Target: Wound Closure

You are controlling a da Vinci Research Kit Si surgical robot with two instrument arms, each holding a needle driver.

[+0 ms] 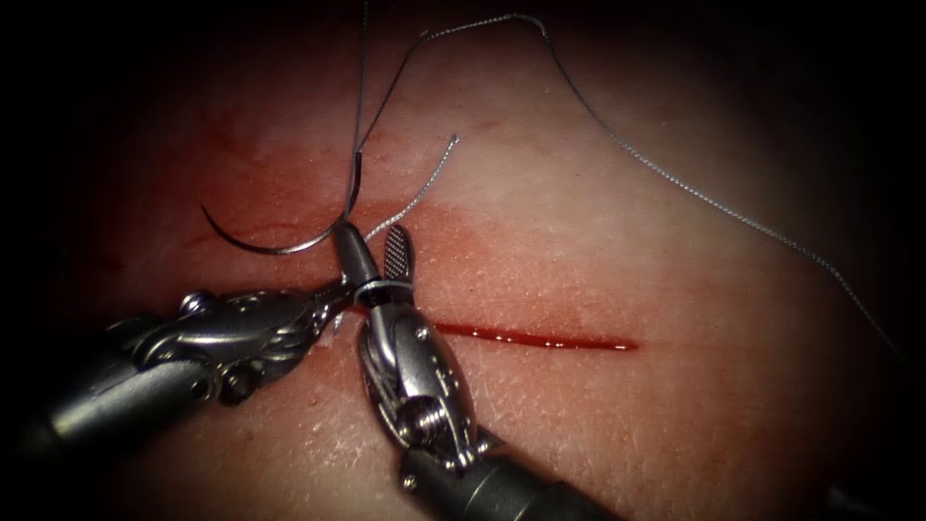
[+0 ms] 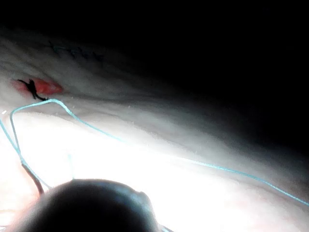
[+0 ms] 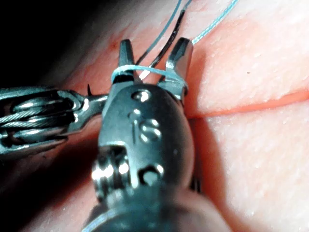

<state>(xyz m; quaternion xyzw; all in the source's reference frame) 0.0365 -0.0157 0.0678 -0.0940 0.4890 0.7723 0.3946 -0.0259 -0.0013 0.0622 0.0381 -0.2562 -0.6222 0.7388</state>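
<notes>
The pale pink pork tissue [image 1: 598, 222] lies under strong light, dark all round it, with a thin red cut [image 1: 540, 339] running left to right and red fluid [image 1: 289, 193] smeared above its left end. The curved steel needle [image 1: 289, 241] lies free on the surface above the cut, its arc opening upward, point to the left. The grey braided thread [image 1: 675, 178] trails off right. The right tool [image 1: 378, 253] stands with jaws spread, thread looped around them, just beside the needle's right end. Whether the left tool [image 1: 333, 294] has its jaws spread or pressed together I cannot tell.
</notes>
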